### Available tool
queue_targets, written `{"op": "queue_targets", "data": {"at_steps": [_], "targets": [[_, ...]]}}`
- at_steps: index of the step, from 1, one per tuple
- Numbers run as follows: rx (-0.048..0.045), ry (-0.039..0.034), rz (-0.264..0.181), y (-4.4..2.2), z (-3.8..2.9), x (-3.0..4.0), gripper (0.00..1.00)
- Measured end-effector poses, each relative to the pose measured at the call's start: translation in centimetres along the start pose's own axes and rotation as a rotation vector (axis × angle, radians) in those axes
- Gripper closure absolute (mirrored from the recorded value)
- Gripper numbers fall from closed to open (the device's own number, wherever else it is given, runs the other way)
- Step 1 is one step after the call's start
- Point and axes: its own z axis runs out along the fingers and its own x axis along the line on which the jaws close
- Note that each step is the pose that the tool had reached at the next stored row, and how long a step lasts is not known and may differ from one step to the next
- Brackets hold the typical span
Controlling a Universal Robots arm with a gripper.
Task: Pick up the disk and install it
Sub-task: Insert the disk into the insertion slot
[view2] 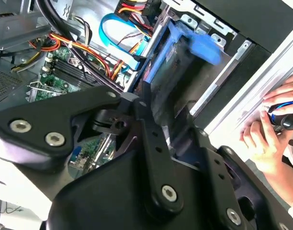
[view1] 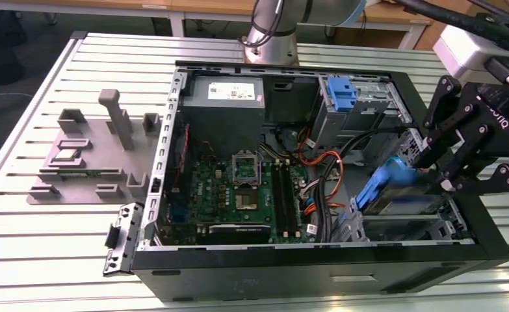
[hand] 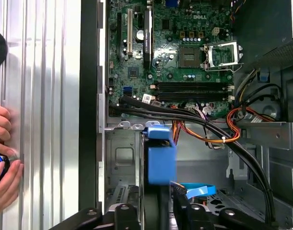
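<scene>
I had the gripper (view1: pixel 436 175) open around the disk (view1: pixel 381 190), let go on edge just over the drive bay (view1: pixel 406 226) at 4 o'clock of the PC case (view1: pixel 306 263), long axis 1-to-7 o'clock in the exterior view.

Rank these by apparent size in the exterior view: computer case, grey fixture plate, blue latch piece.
1. computer case, by far the largest
2. grey fixture plate
3. blue latch piece, smallest; it sits farther back, but the gap is plain
</scene>
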Motion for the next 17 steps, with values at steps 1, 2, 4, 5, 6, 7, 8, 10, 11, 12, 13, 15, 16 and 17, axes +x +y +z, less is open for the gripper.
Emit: {"op": "queue_targets", "data": {"at_steps": [1,2,4,5,6,7,8,10,11,12,13,15,16,17], "targets": [[0.0,0.0,0.0,0.0,0.0,0.0,0.58],[0.0,-0.0001,0.0,0.0,0.0,0.0,0.58],[0.0,-0.0002,0.0,0.0,0.01,0.0,0.58],[0.0002,-0.0005,0.0,0.0,0.02,0.0,0.58],[0.0017,-0.0027,0.0,0.04,0.13,0.0,0.58],[0.0038,-0.0046,-0.001,0.08,0.22,0.01,0.58],[0.0053,-0.0068,-0.002,0.13,0.32,0.02,0.58],[0.0081,-0.0111,-0.005,0.18,0.55,0.02,0.58],[0.0091,-0.0133,-0.006,0.19,0.65,0.02,0.58],[0.01,-0.0156,-0.008,0.2,0.76,0.01,0.58],[0.0105,-0.0164,-0.009,0.2,0.85,-0.08,0.58],[0.0107,-0.0167,-0.01,0.21,0.99,-0.37,0.58],[0.0107,-0.0168,-0.011,0.21,1.04,-0.53,0.58],[0.0107,-0.0168,-0.012,0.21,1.09,-0.67,0.58]]}}
